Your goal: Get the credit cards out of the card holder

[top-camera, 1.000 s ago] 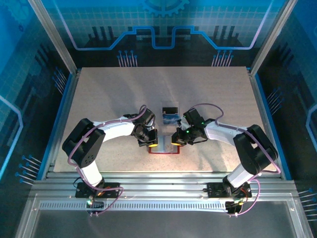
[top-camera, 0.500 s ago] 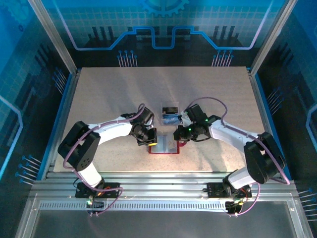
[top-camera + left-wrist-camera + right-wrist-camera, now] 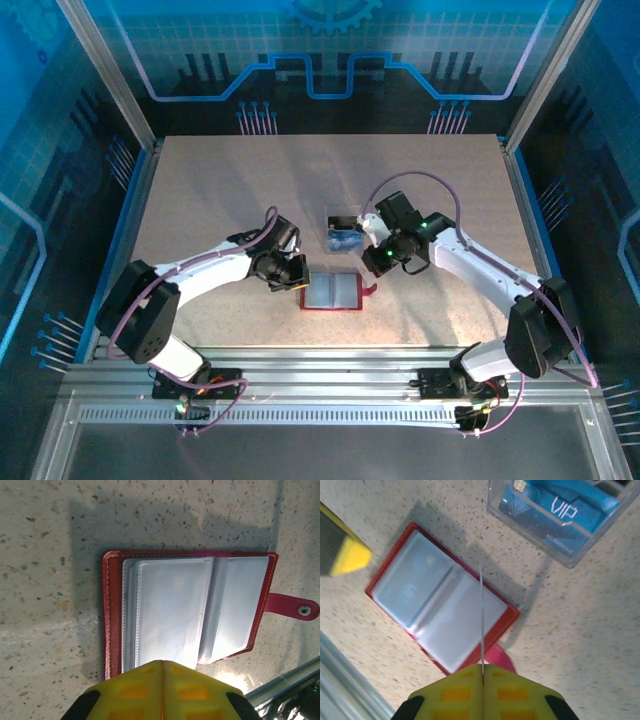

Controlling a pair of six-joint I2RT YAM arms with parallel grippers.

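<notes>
Task is sitting partway.

- **Holder:** card holder (image 3: 170,610) is lying open and flat on the table (image 3: 50,530), front centre between the 2 arms, with the snap tab (image 3: 295,607) sticking out sideways.
- **Right side:** right gripper (image 3: 482,672) is hovering between the holder and the clear tray (image 3: 535,540). Its fingers are clenched on 1 thin card (image 3: 481,605), seen edge-on.
- **Tray:** blue VIP card (image 3: 560,505) is lying in it beside a black one. That's making at least 2 out, plus 1 in hand.
- **Left side:** left gripper (image 3: 162,667) is hanging over the holder's left edge, fingers pressed together and grasping nothing I can see.
- **Remaining:** the right wrist view is showing a faint chip and lettering behind 1 pocket, so I'm judging at least 1 card is waiting inside. The other visible pockets are reading blank. I'm guessing the held card needs setting down, then that last one pulled.
</notes>
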